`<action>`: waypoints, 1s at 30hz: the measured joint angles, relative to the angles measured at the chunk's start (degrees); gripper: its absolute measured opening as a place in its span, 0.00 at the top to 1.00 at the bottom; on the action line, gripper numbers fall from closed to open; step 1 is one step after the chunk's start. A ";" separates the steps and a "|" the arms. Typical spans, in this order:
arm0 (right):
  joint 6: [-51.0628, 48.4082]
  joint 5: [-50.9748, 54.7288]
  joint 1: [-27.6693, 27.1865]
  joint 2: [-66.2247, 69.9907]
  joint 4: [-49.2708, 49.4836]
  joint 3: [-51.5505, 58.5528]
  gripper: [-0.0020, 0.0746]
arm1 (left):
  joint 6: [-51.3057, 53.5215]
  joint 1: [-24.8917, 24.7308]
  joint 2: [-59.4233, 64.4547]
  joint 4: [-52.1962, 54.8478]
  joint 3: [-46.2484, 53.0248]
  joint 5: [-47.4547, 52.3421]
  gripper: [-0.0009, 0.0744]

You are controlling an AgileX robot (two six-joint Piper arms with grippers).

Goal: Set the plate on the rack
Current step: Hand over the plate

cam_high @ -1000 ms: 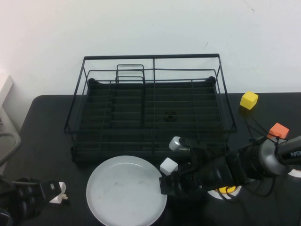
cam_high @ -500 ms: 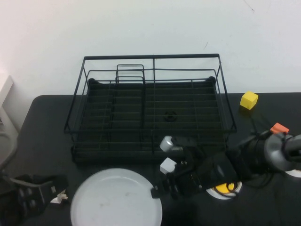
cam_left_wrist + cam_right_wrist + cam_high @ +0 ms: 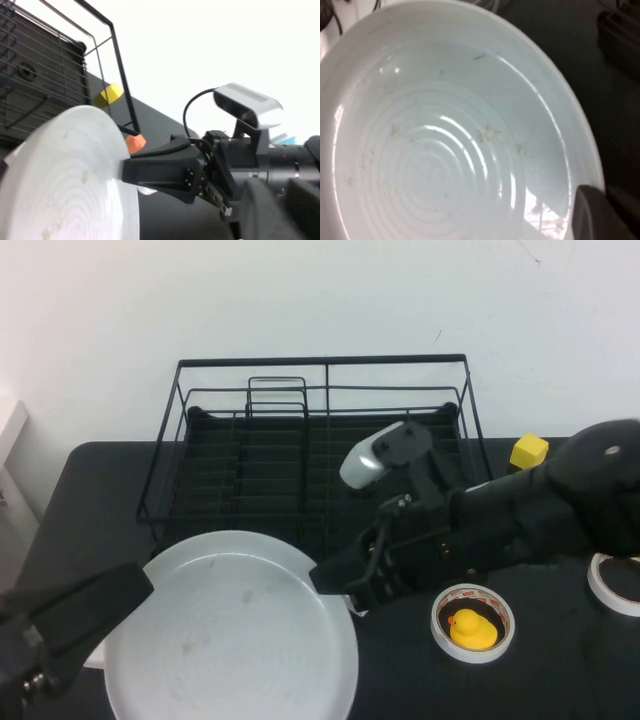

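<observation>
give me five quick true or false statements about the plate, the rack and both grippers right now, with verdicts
1. The right gripper grips the plate at its right rim. True.
2. The plate already stands between the dividers of the rack. False: it is in front of the rack, not in it.
3. A yellow duck sits inside a tape ring. True.
4. The left gripper is above the rack. False: it is at the plate's left edge.
5. The yellow block lies in the rack. False: it lies on the table to the rack's right.
</observation>
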 joint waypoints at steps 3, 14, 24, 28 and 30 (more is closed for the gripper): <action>1.79 0.36 0.00 -2.30 -3.54 0.10 0.96 | -2.70 0.00 -0.63 0.52 -0.68 0.22 0.72; 3.29 -0.80 0.00 -3.05 -6.86 0.10 0.96 | -16.26 0.00 -0.63 24.12 -1.68 4.10 0.21; 0.21 2.91 0.00 -3.18 0.90 0.10 0.96 | -23.52 0.00 -0.63 37.19 -1.68 5.82 0.21; -2.85 4.49 0.00 -4.79 5.46 0.10 0.96 | -23.84 0.00 -0.63 37.52 -1.68 6.05 0.28; -3.49 4.58 0.00 -5.26 5.94 0.10 0.96 | -23.98 0.00 -0.63 37.52 -1.68 6.18 0.38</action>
